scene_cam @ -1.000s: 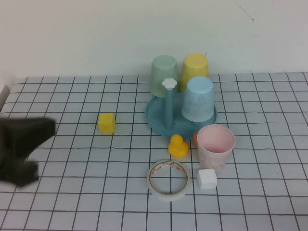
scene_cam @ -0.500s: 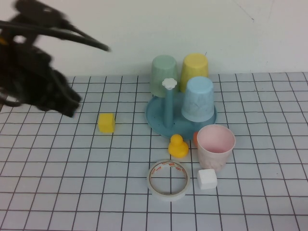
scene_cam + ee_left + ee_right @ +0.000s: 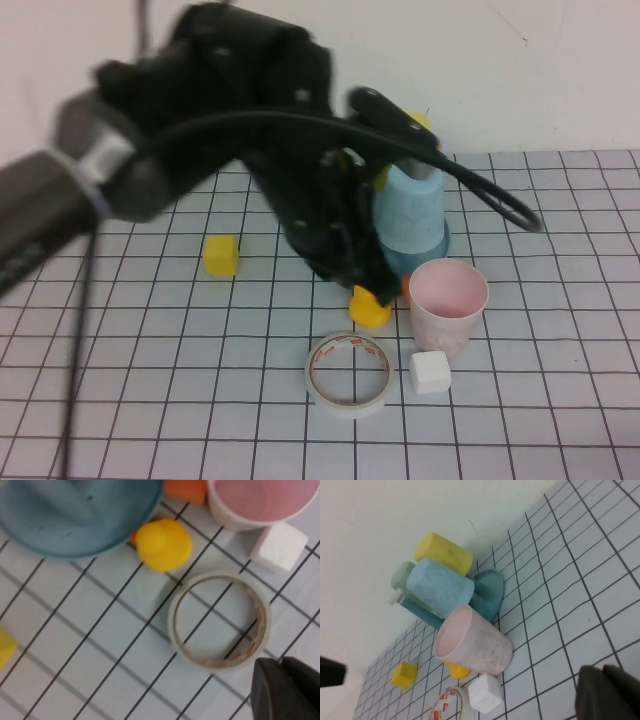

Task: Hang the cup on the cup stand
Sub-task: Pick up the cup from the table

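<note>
Gridded counter (image 3: 150, 400) lies bare toward my left and near edges. Tape roll (image 3: 348, 374), white cube (image 3: 430, 372) and yellow duck (image 3: 371, 308) crowd the cup (image 3: 448, 305), upright just before the cup stand (image 3: 425, 250). Left jaws (image 3: 350, 265) hover beside the cup, shut and empty; right jaws (image 3: 607, 692) off to the side, likewise.

1. The bulky black left arm (image 3: 250, 120) has glossy, rounded shells over its joints.
2. A silver-grey metal band (image 3: 92, 170) rings the arm between two dark segments.
3. Thin black cables (image 3: 480, 190) loop out from the arm in a wide curve, and another runs down along it.
4. The left gripper (image 3: 286, 690), over the middle of the table, shows as a matt black block with rounded edges.
5. The right gripper (image 3: 609, 694) appears only at the edge of its own wrist view, as a dark charcoal shape split by a narrow seam.
</note>
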`<state>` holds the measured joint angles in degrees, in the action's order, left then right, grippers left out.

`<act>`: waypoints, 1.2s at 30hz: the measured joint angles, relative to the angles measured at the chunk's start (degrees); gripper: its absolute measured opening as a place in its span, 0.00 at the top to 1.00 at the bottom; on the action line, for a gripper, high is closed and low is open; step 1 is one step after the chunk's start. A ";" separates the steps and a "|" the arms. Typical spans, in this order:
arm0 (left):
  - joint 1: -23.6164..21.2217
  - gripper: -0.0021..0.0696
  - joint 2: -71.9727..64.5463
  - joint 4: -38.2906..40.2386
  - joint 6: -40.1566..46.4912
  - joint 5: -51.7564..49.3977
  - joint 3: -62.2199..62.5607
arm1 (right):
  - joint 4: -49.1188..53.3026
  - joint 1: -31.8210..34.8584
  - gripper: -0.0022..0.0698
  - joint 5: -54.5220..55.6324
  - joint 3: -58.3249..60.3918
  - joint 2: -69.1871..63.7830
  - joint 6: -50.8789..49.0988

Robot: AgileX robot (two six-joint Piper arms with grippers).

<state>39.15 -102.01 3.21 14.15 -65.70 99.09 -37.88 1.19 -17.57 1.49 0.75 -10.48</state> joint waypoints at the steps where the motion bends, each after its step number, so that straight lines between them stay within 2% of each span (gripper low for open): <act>1: 0.72 0.97 -1.70 0.00 -0.47 -0.36 1.47 | -0.12 0.00 0.97 -0.16 0.00 0.00 0.00; 6: 3.03 0.96 -9.92 0.00 -3.38 -2.07 9.42 | -1.10 0.00 0.97 -0.49 0.00 0.00 0.10; 9: 3.24 0.89 -14.39 0.00 -6.90 -3.33 14.69 | -1.63 0.00 0.97 -0.52 0.00 0.00 0.73; 12: 3.24 0.75 -18.35 0.00 -11.70 -4.05 20.03 | -2.29 0.00 0.97 -0.62 0.00 0.00 1.38; 18: 3.24 0.41 -23.04 -0.37 -16.55 -5.12 26.59 | -3.37 0.00 0.97 -0.62 0.00 0.00 2.56; 20: 3.24 0.34 -24.30 -0.62 -17.79 -5.16 27.34 | -3.86 0.00 0.97 -0.72 0.00 0.00 3.27; 23: 3.24 0.31 -26.28 -1.48 -18.98 -5.25 27.50 | -4.63 0.00 0.97 -0.74 0.00 0.00 4.54; 29: 3.24 0.30 -30.46 -2.08 -19.74 -5.25 27.64 | -4.95 0.00 0.97 -1.06 0.00 0.00 5.00; 31: 3.24 0.35 -31.17 -2.20 -19.74 -5.25 27.64 | -5.07 0.00 0.97 -1.29 0.00 0.00 5.00; 33: 3.24 0.49 -31.42 -2.57 -19.74 -5.25 27.64 | -5.31 0.00 0.97 -1.51 0.00 0.00 5.00; 35: 3.24 0.73 -31.42 -2.83 -19.17 -5.25 27.74 | -5.41 0.00 0.97 -1.72 0.00 0.00 5.00; 36: 3.24 0.81 -31.42 -2.83 -18.92 -5.25 27.87 | -5.51 0.00 0.97 -1.72 0.00 0.00 5.00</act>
<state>42.39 -133.43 0.38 -4.77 -70.95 126.96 -43.39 1.19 -19.29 1.49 0.75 -5.48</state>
